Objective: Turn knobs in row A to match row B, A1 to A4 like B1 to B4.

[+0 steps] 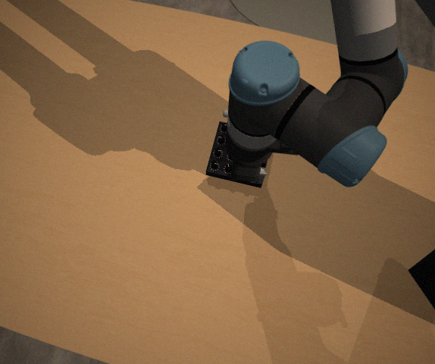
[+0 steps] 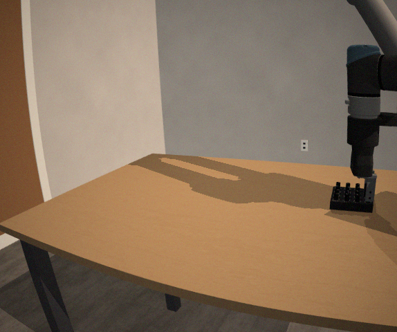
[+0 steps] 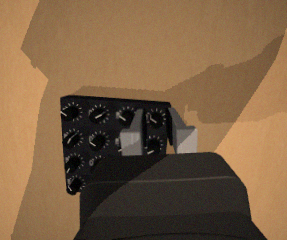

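Observation:
The black knob box [image 1: 235,180] [image 2: 351,205] [image 3: 85,127] stands on the table, partly hidden by the arm. My gripper [image 2: 368,199] [image 3: 156,120] is open, pointing down at the box's corner, one finger on each side of a corner knob [image 3: 157,118], with gaps beside it. This column is at the right in the wrist view; by the ring gaps it seems to be row A, and the knob A1. Its line appears toward the upper left. The neighbouring knob [image 3: 126,116] has its line toward the upper left too. Another knob [image 3: 154,145] shows below. The names are too small to read; the socket is not visible.
The wooden table [image 1: 131,235] [image 2: 191,232] surrounds the box, with arm shadows across it. Other knobs [image 3: 99,114] [image 3: 73,138] stand close to the left finger's side. The gripper body hides the lower right of the box in the wrist view.

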`<state>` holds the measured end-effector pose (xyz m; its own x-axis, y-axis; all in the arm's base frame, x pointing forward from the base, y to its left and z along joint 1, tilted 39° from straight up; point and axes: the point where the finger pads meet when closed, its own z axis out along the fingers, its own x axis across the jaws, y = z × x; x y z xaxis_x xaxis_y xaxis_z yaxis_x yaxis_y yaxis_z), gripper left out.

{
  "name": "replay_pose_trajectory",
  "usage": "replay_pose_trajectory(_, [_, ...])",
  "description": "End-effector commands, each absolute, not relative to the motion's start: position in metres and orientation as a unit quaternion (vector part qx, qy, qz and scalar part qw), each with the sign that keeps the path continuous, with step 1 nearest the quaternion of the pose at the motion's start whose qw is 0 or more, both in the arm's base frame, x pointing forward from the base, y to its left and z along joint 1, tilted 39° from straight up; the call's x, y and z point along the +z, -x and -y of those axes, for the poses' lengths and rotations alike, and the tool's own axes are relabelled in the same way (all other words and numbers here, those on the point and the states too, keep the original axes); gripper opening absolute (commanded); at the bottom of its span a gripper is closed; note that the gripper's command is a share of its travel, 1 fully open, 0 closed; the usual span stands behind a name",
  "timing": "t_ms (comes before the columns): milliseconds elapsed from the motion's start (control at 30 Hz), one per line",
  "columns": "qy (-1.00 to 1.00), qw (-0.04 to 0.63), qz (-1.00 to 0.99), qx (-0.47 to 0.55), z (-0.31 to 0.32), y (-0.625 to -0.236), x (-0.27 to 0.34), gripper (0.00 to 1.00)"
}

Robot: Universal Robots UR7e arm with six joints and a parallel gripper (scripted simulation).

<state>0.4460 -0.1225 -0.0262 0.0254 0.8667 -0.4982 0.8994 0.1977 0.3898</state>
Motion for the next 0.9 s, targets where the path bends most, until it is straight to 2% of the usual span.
replay_pose_trajectory(0, [-0.633, 0.335, -0.698, -0.024, 0.121, -0.445, -0.023, 0.46])
replay_pose_trajectory(867, [-0.633, 0.335, -0.698, -0.024, 0.105, -0.43, 0.003, 0.46])
